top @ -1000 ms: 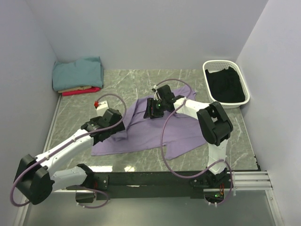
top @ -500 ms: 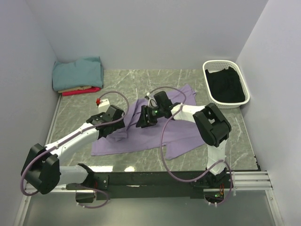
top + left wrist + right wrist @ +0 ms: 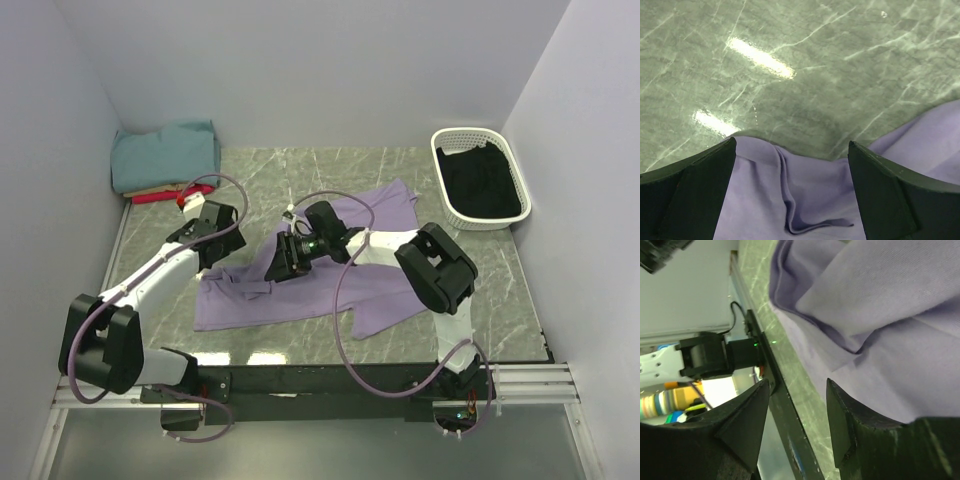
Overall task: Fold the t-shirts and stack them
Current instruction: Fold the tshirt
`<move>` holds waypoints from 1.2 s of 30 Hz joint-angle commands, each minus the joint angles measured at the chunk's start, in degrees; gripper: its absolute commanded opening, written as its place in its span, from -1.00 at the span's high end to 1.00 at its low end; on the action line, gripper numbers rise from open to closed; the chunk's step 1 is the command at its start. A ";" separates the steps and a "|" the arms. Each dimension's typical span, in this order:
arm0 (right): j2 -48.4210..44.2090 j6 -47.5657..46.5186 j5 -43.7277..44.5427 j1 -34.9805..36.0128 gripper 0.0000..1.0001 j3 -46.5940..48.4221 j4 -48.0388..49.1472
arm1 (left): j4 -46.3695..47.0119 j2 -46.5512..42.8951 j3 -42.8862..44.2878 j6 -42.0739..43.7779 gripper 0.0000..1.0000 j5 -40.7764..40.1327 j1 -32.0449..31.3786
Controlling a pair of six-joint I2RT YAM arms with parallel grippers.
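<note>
Marble tabletop (image 3: 300, 170), white walls on 3 sides. Left gripper (image 3: 790, 150) is spread about as wide as it goes and holds nothing. It hangs over the left edge of the lavender shirt (image 3: 330, 285), w/ a wrinkled fold of cloth right btwn the fingers and bare marble just beyond. Right gripper (image 3: 798, 390) stands roughly half open. Its wrist view shows only table and the black rail (image 3: 785, 410) in the gap, so no cloth is pinched, though a bunched fold of the shirt lies just beside one finger. From above it sits low over the shirt's middle-left, near the left gripper. The shirt itself lies spread but rumpled mid-table, not yet folded as far as can be seen. Far left corner has a stack: teal shirt (image 3: 165, 150) on top, tan shirt (image 3: 160, 188) under it, red shirt (image 3: 165, 197) at the bottom. Far right is a white basket (image 3: 445, 150) w/ dark cloth inside; can't tell if that's another shirt. By the look of it, 3 shirts are done. The lavender one needs flattening, folding, then a carry to the stack, which is close to the left gripper and well apart only from the right one.
</note>
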 commanded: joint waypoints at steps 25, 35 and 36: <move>9.40 -4.65 16.15 -2.00 -0.13 14.85 -9.76 | 1.06 -8.23 0.01 3.82 -0.92 14.37 3.89; 9.41 -5.35 20.37 -5.34 -0.15 14.33 -11.35 | -0.97 -13.25 -1.49 3.12 -0.89 16.83 3.89; 9.50 -5.18 19.93 -5.52 -0.15 14.33 -10.99 | -0.97 -13.25 -1.40 3.20 -0.88 17.01 3.89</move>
